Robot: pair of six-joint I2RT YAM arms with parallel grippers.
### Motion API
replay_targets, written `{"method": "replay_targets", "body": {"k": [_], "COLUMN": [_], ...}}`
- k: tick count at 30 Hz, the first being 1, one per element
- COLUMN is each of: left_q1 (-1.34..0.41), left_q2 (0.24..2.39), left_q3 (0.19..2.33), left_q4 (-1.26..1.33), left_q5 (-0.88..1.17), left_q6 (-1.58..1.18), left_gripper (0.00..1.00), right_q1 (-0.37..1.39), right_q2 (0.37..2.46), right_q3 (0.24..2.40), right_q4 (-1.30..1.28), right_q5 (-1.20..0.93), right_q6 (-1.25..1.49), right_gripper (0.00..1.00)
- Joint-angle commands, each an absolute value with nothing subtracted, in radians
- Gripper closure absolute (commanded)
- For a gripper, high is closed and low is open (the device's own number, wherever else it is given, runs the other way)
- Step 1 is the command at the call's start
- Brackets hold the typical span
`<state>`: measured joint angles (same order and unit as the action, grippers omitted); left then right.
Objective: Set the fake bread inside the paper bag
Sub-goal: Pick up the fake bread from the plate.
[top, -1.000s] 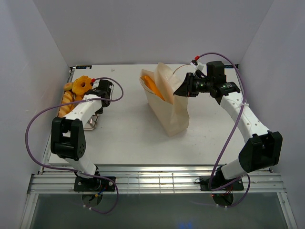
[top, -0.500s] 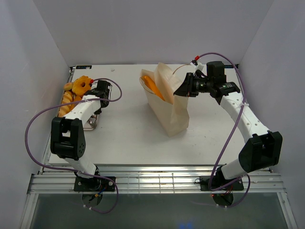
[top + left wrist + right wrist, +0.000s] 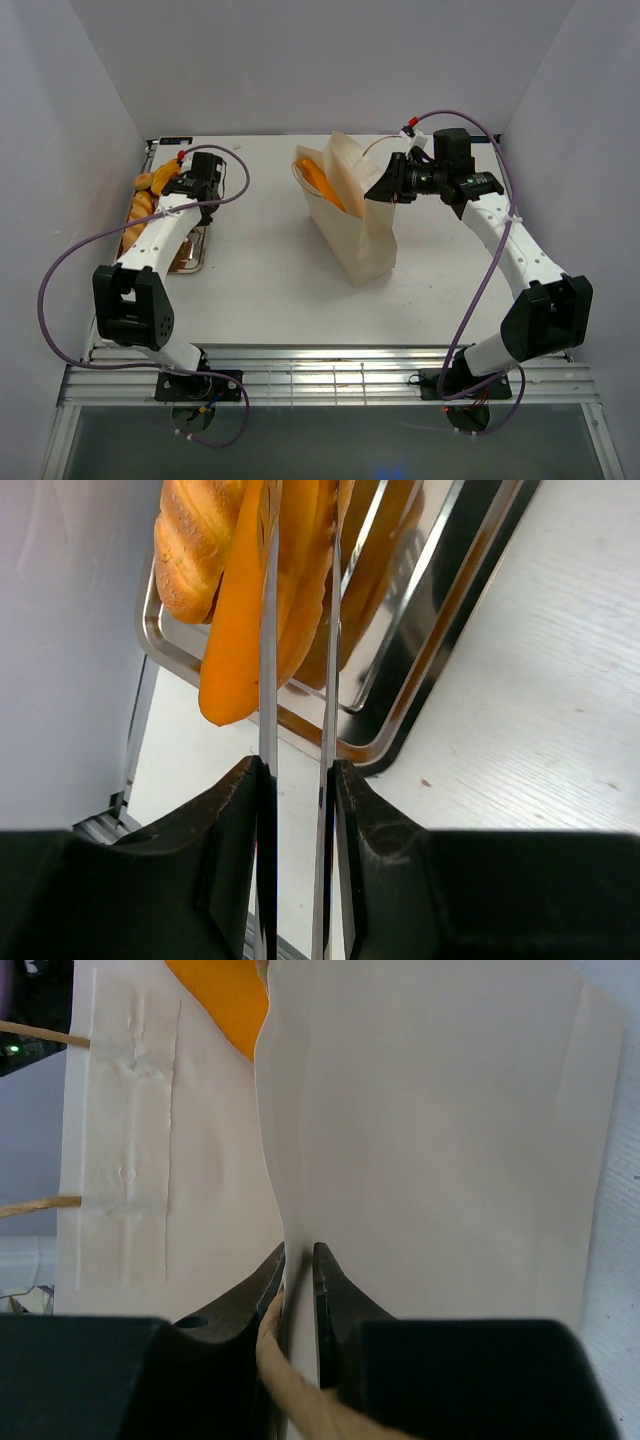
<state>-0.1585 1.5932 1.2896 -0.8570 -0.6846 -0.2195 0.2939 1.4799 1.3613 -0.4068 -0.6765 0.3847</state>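
left claw gripping tongs, loaf lengthwise between them, right claw pinching paper bag

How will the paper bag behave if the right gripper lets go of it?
The paper bag looks tall for its base, so it may tip. Its wall bows where the right gripper pinches it, so it is probably floppy. The loaf inside likely adds little ballast.
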Motion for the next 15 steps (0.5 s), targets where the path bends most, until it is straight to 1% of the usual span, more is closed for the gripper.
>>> {"method": "replay_targets", "body": {"k": [1,6,9,10,12,15], "left_q1": [-0.164,-0.175,-0.175,-0.175,-0.175,-0.176], "left_q2": [1.467,1.378,1.321,1.309,1.284,1.264], "left_q3": [1.400,1.505,1.598,1.626,1.725,1.847], "left_q4": [-0.910,-0.968,-0.980,-0.980,-0.979,-0.933], "left_q5": [-0.618,-0.503,-0.367,-0.288,-0.201,-0.013], "left_q6": [-0.264,-0.304,-0.339,-0.351,-0.397,-0.451], "left_gripper": [1.00,1.00,1.00,1.00,1.00,1.00], "right_q1": [0.290,0.290,0.291,0.291,0.296,0.307], "right_q2": [1.463,1.462,1.459,1.457,1.454,1.451], "right_q3": [1.365,1.368,1.365,1.367,1.370,1.377], "right_q4": [-0.385,-0.391,-0.393,-0.396,-0.400,-0.403], "right_q5": [-0.664,-0.644,-0.631,-0.627,-0.614,-0.594], "right_q6": [0.383,0.380,0.382,0.380,0.380,0.380], "right_gripper": [0.82,0.84,0.86,0.89,0.92,0.92]}}
